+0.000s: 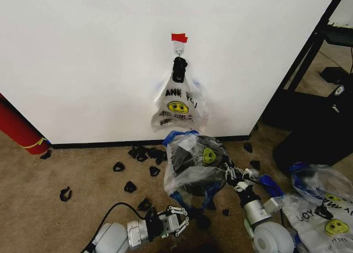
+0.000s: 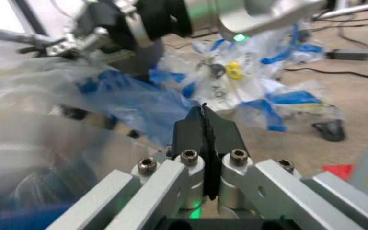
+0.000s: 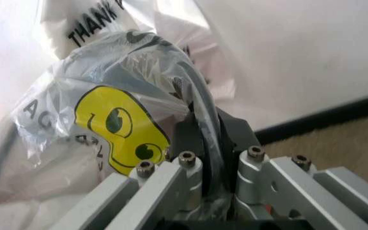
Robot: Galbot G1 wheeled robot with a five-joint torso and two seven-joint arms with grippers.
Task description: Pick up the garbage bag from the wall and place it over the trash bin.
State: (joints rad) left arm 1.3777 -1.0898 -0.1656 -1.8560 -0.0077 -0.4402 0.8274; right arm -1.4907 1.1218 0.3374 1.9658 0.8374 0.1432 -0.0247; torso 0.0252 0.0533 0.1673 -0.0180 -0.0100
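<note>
Crinkly translucent plastic drapes the trash bin (image 1: 193,170) in the head view: the garbage bag (image 1: 205,156) lies over the black mesh, smiley face up, just below the wall (image 1: 83,54). The right gripper (image 1: 230,170) sits at the bin's rim on its right, and the bag spreads out ahead of its jaws. The left gripper (image 1: 179,219) hangs low in front of the bin, clear of the plastic. A bunch of same-printed bags (image 1: 179,104) hangs from the clip on the wall hook.

In the left wrist view, the left gripper (image 2: 204,125) has its 2 jaws pressed together on nothing, with blue-edged film just beyond the tips and to one side.

In the right wrist view, the right gripper (image 3: 204,136) is clamped on the garbage bag (image 3: 107,120) together with the bin's dark rim wire, which runs between the jaws.

Judged from this, the placing step is nearly finished. The next move calls for the bag's mouth to be pulled down around the rim on the uncovered side.
</note>
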